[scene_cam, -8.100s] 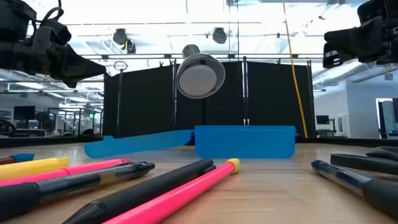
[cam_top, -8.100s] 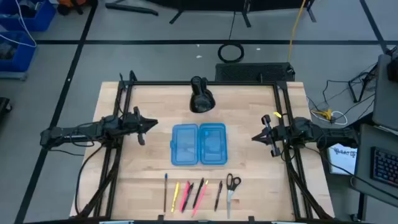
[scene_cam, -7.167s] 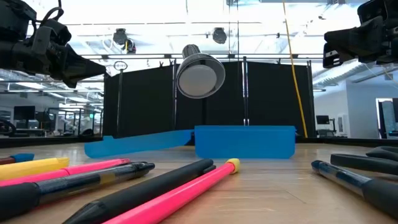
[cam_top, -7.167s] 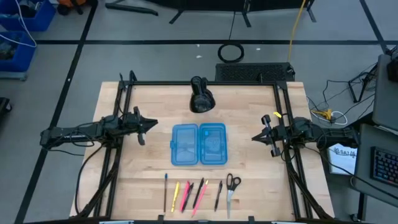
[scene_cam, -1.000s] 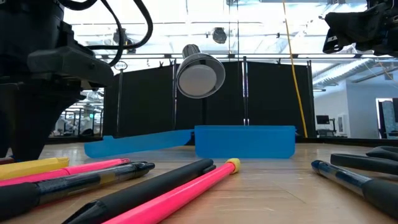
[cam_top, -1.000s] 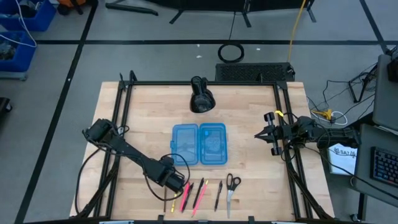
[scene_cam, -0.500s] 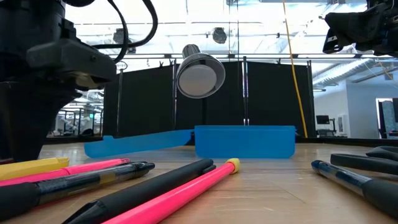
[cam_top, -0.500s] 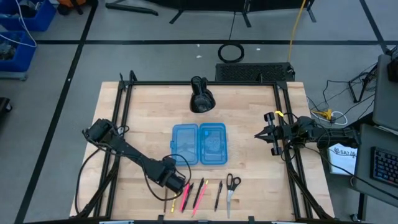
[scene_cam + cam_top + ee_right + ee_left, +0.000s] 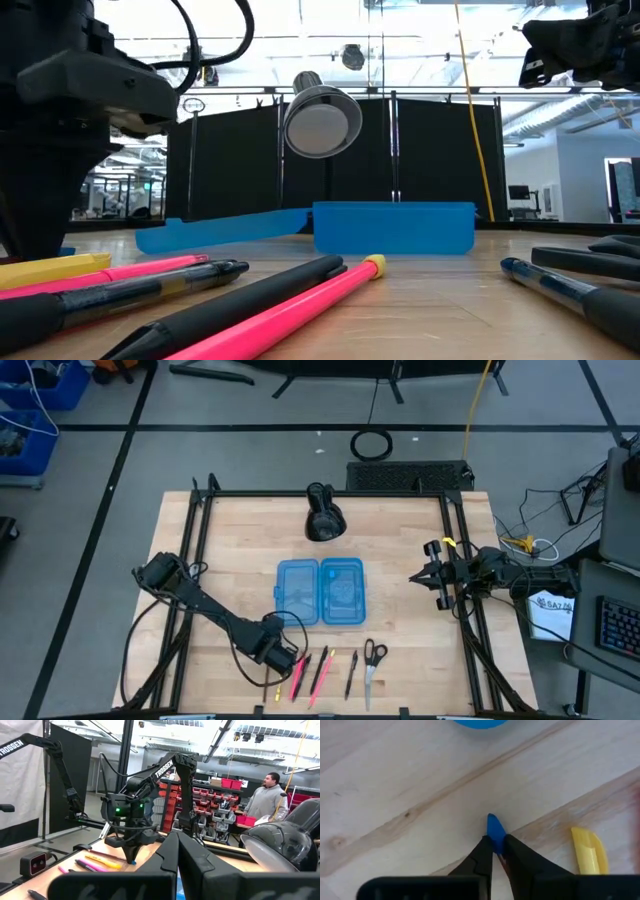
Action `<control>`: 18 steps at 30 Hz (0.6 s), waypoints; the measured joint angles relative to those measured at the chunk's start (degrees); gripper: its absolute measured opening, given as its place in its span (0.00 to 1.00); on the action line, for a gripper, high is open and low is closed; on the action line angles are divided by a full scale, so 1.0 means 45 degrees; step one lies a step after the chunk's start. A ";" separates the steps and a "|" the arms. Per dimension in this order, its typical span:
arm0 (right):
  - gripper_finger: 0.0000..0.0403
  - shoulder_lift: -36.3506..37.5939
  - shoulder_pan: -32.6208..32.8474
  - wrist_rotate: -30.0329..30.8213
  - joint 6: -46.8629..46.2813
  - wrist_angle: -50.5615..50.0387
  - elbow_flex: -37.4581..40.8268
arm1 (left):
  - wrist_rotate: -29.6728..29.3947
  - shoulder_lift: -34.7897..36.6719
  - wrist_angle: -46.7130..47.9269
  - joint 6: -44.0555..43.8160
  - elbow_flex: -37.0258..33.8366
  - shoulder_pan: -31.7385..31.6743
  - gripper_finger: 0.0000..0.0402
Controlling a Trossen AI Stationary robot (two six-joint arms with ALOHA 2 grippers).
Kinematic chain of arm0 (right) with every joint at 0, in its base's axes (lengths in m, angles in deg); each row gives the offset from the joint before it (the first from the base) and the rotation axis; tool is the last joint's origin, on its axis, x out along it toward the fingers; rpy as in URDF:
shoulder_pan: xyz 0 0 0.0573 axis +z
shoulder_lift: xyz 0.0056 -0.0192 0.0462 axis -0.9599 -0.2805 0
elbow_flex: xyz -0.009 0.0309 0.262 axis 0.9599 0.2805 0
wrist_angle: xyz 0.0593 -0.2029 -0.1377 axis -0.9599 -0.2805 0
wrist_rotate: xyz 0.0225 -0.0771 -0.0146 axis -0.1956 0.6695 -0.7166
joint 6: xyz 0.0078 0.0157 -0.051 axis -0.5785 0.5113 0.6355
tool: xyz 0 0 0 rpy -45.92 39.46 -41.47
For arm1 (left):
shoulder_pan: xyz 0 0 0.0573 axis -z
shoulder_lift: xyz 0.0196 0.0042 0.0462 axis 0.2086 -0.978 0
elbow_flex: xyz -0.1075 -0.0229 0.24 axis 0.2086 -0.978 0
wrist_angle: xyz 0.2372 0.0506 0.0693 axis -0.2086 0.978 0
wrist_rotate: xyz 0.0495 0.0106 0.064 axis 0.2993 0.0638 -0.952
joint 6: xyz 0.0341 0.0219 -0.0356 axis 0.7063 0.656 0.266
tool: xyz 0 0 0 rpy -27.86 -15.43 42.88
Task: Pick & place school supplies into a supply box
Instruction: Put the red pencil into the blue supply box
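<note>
Now the left pincer (image 9: 495, 851), wide apart a second ago, has clamped on the blue pen (image 9: 494, 829) at the counter's (image 9: 400, 560) front-left, ready to lift toward the supply box (image 9: 320, 592); right pincer (image 9: 432, 578) waits together.

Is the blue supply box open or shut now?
Open: the supply box lies spread flat, both halves side by side, nothing visible inside.

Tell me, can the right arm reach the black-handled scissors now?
Probably yes: the black-handled scissors lie uncovered on the right gripper's side, with only bare wooden table between them.
</note>
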 joint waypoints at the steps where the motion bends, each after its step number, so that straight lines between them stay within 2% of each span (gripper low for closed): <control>1: 0.00 0.0000 0.0000 0.0000 0.0000 -0.0008 0.0000 | -0.0324 0.0021 -0.0036 0.0089 0.0035 0.0057 0.08; 6: 0.00 0.0000 0.0000 -0.0001 -0.0005 -0.0111 0.0000 | -0.1882 0.0332 -0.0041 0.0762 0.0420 0.0183 0.03; 12: 0.00 0.0000 0.0005 -0.0033 -0.0010 -0.0110 0.0000 | -0.2728 0.0814 0.0352 0.1312 0.1104 0.0327 0.06; 18: 0.00 -0.0024 0.0005 -0.0026 -0.0010 -0.0100 -0.0002 | -0.3808 0.1407 0.0689 0.2452 0.2096 0.0479 0.04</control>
